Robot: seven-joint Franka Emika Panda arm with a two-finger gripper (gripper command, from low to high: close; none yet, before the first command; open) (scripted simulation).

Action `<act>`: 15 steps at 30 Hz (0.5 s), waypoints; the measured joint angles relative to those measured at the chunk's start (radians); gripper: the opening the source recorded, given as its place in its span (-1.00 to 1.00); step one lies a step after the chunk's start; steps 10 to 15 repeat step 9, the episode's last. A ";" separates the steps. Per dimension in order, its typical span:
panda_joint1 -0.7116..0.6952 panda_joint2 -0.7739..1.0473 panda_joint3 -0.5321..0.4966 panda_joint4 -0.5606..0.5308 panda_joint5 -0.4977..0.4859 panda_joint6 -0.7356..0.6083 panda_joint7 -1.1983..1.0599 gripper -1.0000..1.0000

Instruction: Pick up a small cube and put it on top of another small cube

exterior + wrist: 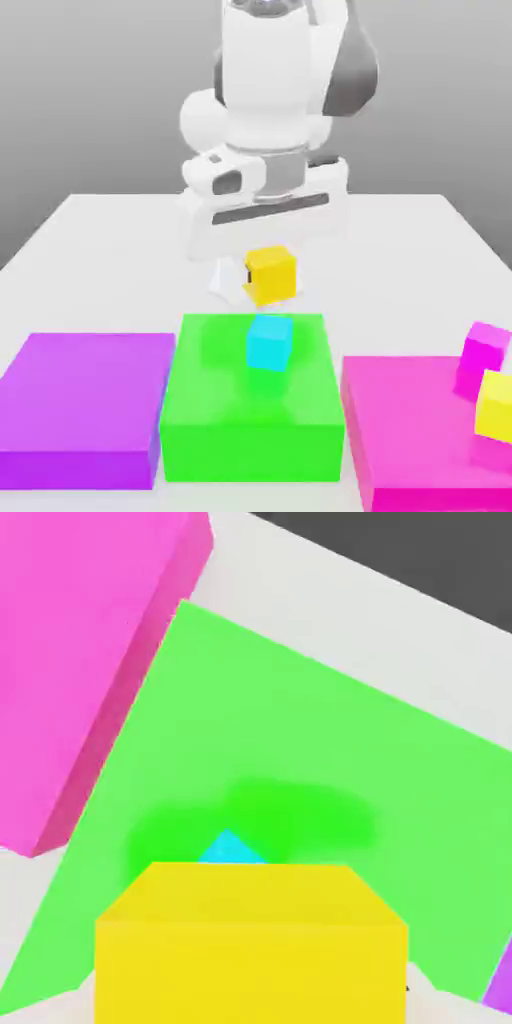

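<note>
Hanging above a white table (90, 215), a white robot arm is carrying a small golden-yellow cube (271, 275) in its gripper (262, 278). The fingers are standing narrow, closed on the cube's sides, and the cube is riding clear of every surface below it. Being a cube, it has no long axis to speak of. It is sitting nearly square in the grip, its top face level, one face turned toward the exterior camera and a thin slice of a side face showing toward the exterior view's left.

Just below it and nearer the exterior camera, a small cyan cube (269, 341) is resting on the top of a flat green block (210, 420), toward the block's far edge. The yellow cube is apart from the cyan one, with a visible gap between them. In the hand view, the yellow cube (250, 947) is looming large in the foreground, and a corner of the cyan cube (229, 849) is peeking out from behind its upper edge, with the green block (330, 752) spreading beneath.

A flat purple block (80, 405) is lying beside the green block on the exterior view's left, and a flat magenta block (410, 430) on the exterior view's right. On the magenta block, a small magenta cube (484, 357) and a paler lemon-yellow cube (495, 404) are sitting close together.
</note>
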 joint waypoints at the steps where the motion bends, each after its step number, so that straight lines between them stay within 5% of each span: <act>1: 0.001 0.013 0.002 -0.014 0.000 0.027 -0.004 -1.00; 5: 0.000 0.124 0.006 -0.062 0.001 0.185 -0.009 -1.00; 6: -0.001 0.142 0.008 -0.069 0.001 0.210 -0.009 1.00; 15: -0.001 0.142 0.008 -0.069 0.001 0.210 -0.009 1.00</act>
